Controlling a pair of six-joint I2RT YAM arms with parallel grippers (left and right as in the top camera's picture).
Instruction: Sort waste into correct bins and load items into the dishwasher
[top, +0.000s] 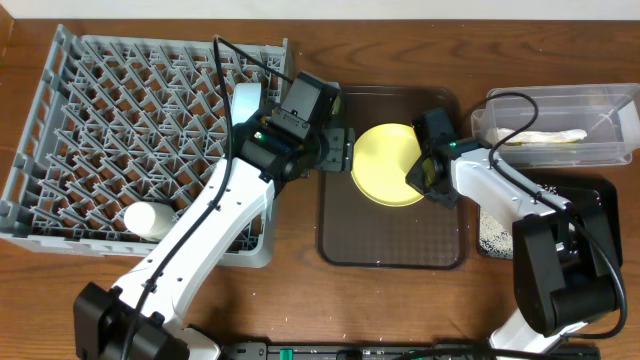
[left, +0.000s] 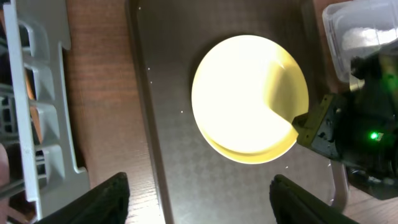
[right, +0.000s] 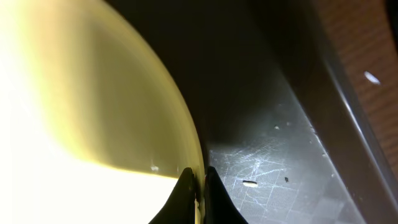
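Observation:
The round yellow plate (top: 383, 163) lies on the dark brown serving tray (top: 390, 245). My right gripper (top: 421, 175) is shut on the plate's right rim; in the right wrist view its fingers (right: 185, 190) pinch the thin edge of the plate (right: 93, 124). My left gripper (top: 345, 150) is open just left of the plate, holding nothing. In the left wrist view it (left: 199, 202) hangs above the tray (left: 186, 174), short of the plate (left: 249, 99). The grey dishwasher rack (top: 120, 120) fills the left side and holds a white cup (top: 148, 220).
At the right, a clear tub (top: 560, 125) holds a long white crumpled piece (top: 545, 137). Below it, a black tray (top: 590, 200) carries whitish rice scraps (top: 492, 235). A loose grain (right: 249, 183) lies on the serving tray (right: 280, 162). The rack's edge (left: 37, 106) is close to my left gripper.

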